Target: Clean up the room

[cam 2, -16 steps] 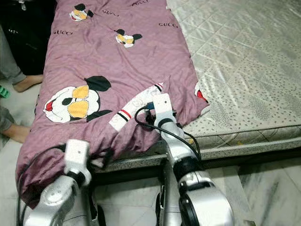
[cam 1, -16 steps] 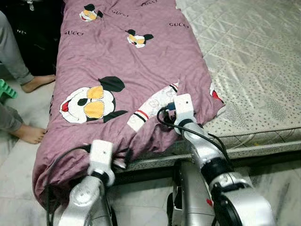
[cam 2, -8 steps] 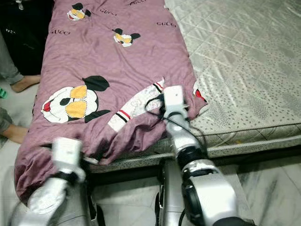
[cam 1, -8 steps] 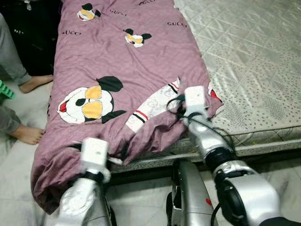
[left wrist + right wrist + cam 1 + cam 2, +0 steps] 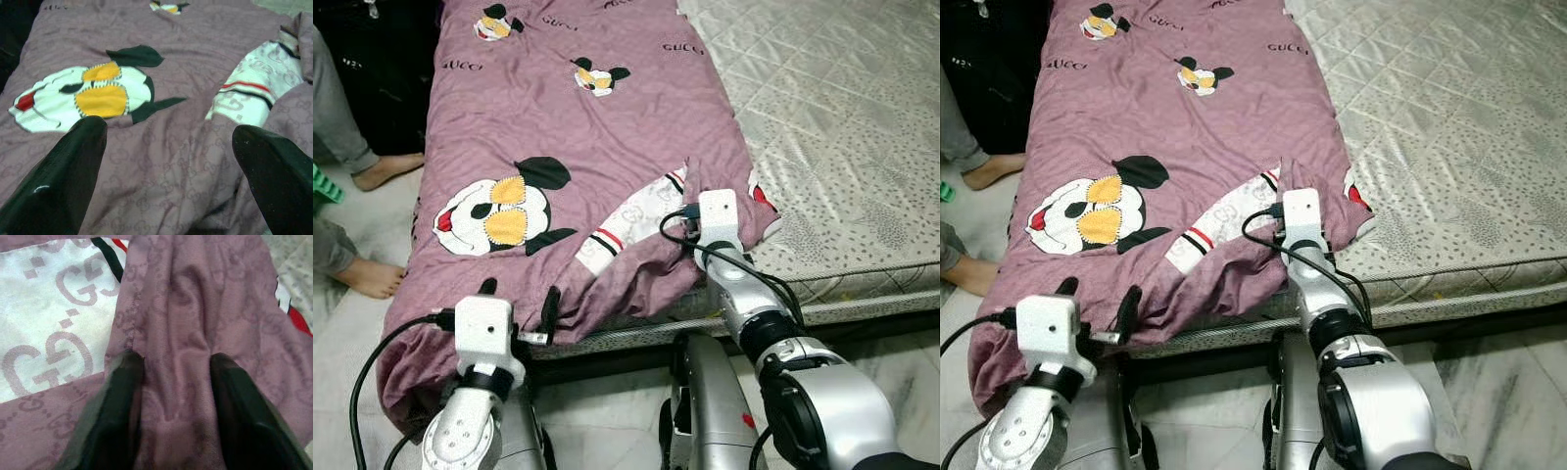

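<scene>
Robot at the foot of the bed, both arms on the purple quilt.

The right gripper point(image 5: 168, 396) pinches a bunched fold of the purple quilt point(image 5: 578, 137) between its two fingers, right beside the turned-back white patch point(image 5: 631, 220). The left gripper point(image 5: 517, 299) hangs just over the quilt's near edge, its fingers point(image 5: 73, 166) spread wide with nothing between them, the big cartoon face point(image 5: 499, 211) just ahead. The mattress point(image 5: 842, 127) lies bare beyond the right gripper; a person's bare feet point(image 5: 374, 277) stand off past the left one.
</scene>
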`<state>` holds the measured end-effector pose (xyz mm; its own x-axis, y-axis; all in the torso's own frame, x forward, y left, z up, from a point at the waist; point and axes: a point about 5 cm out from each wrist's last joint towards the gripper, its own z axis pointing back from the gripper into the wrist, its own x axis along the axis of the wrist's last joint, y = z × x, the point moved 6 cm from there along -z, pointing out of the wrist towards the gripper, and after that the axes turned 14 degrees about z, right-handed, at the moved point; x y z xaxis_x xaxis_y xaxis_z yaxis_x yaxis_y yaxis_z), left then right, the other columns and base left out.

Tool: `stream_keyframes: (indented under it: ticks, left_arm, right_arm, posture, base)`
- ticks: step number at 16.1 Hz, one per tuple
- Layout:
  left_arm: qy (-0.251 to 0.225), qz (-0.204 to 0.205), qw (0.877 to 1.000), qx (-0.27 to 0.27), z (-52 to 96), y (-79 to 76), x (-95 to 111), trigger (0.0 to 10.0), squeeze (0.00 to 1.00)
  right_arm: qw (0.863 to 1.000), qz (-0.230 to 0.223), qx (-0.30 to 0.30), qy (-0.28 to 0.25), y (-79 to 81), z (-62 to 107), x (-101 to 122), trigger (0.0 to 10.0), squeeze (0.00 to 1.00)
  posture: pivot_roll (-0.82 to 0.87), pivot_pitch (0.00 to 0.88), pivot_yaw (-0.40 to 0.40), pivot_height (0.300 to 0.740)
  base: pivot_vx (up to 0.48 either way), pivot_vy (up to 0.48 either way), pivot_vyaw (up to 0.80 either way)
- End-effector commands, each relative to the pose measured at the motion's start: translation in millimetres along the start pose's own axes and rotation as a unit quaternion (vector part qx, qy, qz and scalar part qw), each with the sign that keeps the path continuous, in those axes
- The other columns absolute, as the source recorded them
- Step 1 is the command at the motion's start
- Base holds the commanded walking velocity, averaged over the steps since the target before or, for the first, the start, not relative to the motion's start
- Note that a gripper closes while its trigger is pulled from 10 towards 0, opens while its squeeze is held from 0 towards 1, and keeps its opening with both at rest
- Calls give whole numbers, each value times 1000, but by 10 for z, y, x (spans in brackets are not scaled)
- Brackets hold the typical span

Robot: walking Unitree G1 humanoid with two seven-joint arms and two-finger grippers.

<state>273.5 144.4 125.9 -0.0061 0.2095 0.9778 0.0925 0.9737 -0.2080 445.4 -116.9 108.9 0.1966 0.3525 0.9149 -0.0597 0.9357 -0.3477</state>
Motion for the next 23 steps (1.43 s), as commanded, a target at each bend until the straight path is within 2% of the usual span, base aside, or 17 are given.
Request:
stream_keyframes:
  ticks: [1,5,8,10,12,13,14,15,17,18,19,21,22,23]
  left_arm:
    - [9,-3,1000,11,13,52,-43,10000,0]
    - [3,-4,1000,17,-24,99,-5,10000,0]
    - [1,-6,1000,19,-43,132,4,10000,0]
    - [1,-6,1000,18,-55,137,7,10000,0]
    - [-2,-6,1000,15,-99,144,34,10000,0]
    - [-3,-9,1000,13,-110,158,48,10000,0]
    - [-3,-11,1000,12,-114,170,53,10000,0]
    - [-2,-14,1000,13,-122,202,60,10000,0]
    - [-1,-15,1000,14,-127,224,62,10000,0]
    - [0,-16,1000,13,-131,220,59,10000,0]
    - [0,-15,1000,12,-133,217,57,10000,0]
    - [4,-15,1000,7,-136,202,37,10000,0]
    - [7,-14,1000,2,-153,186,22,10000,0]
    - [8,-13,1000,-3,-174,166,20,10000,0]
  right_arm:
    - [1000,-16,10,12,20,15,-96,0,0]
    - [999,-33,34,3,-23,34,-155,0,0]
    - [997,-64,37,-36,-376,155,-321,0,0]
    - [996,-69,36,-42,-466,215,-392,0,0]
    - [994,-85,32,-56,-655,382,-533,0,0]
    - [989,-114,56,-70,-648,508,-540,0,0]
    - [987,-117,72,-83,-633,593,-532,0,0]
    - [982,-121,111,-96,-576,786,-574,0,0]
    - [979,-116,139,-96,-549,949,-678,0,0]
    - [978,-113,153,-91,-564,1090,-780,0,0]
    - [977,-115,156,-88,-579,1150,-807,0,0]
    - [982,-89,154,-68,-653,1305,-963,0,0]
    - [991,-40,127,-34,-776,1382,-1152,6078,0]
    - [996,-10,84,3,-928,1367,-1291,10000,0]
  posture:
    - [132,221,-25,528]
    - [131,217,-22,528]
    - [115,211,-8,528]
    - [110,209,-2,528]
    - [107,212,11,528]
    - [108,212,15,528]
    - [110,210,18,528]
    - [108,210,23,528]
    - [106,208,30,528]
    - [104,208,35,528]
    - [104,208,35,528]
    - [89,208,49,528]
    - [81,206,60,528]
    - [79,205,65,528]
  base:
    - [0,0,0]
    - [0,0,0]
    - [0,0,0]
    - [0,0,0]
    - [0,0,0]
    - [0,0,0]
    - [0,0,0]
    - [0,0,0]
    - [0,0,0]
    - [0,0,0]
    - [0,0,0]
    - [0,0,0]
    - [0,0,0]
    - [0,0,0]
